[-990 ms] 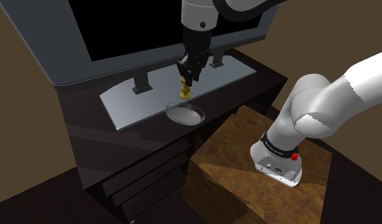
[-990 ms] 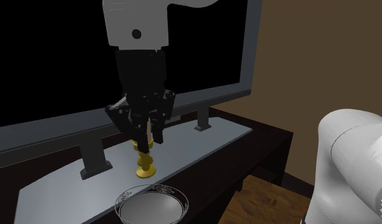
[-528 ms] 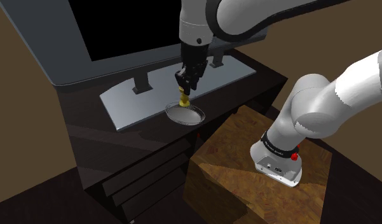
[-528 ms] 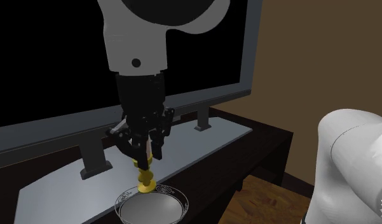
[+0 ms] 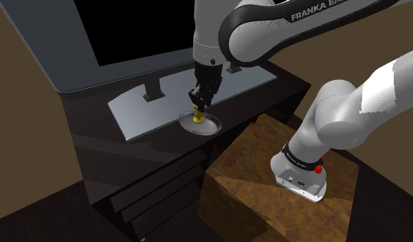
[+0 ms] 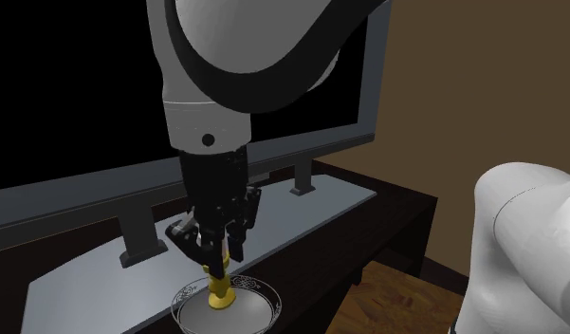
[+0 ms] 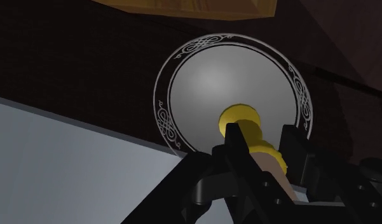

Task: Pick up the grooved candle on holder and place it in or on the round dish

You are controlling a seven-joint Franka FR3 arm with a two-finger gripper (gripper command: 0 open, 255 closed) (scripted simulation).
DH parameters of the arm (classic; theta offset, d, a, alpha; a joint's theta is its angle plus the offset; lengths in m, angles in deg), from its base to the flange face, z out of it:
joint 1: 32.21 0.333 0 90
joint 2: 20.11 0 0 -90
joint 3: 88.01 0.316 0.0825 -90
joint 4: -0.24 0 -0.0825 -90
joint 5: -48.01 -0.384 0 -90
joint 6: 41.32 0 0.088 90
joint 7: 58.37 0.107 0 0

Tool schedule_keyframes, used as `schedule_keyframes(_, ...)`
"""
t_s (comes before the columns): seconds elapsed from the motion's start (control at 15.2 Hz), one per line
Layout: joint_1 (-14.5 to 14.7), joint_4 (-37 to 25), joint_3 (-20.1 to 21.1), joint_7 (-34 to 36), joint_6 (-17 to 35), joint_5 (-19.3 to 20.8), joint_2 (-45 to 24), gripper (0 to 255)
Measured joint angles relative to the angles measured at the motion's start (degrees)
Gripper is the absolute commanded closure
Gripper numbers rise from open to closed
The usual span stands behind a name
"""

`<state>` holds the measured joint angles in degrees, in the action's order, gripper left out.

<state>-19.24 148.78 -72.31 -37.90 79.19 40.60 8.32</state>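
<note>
end effector (image 6: 216, 256) with candle (image 6: 219, 290) inside dish (image 6: 256, 310)

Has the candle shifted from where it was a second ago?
Yes. In the shoulder view the candle, clasped by the gripper, has left the grey TV base and come down toward the camera, into the round dish.

- The candle (image 7: 241, 119) is rendered with a smooth, yellow, brass-like foot.
- The dish (image 7: 165, 95) is shown grey and smooth, with a soft sheen at its centre and pale scrollwork on the rim.
- Brown wood grain is seen on the stand (image 5: 253, 172).
- The gripper (image 6: 216, 252) is finished in matt black.
</note>
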Motion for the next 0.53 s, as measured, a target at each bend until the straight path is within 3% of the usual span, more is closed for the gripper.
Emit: schedule_keyframes(0.53,0.1,1.2,0.3,0.2,2.0,-0.1,-0.8,255)
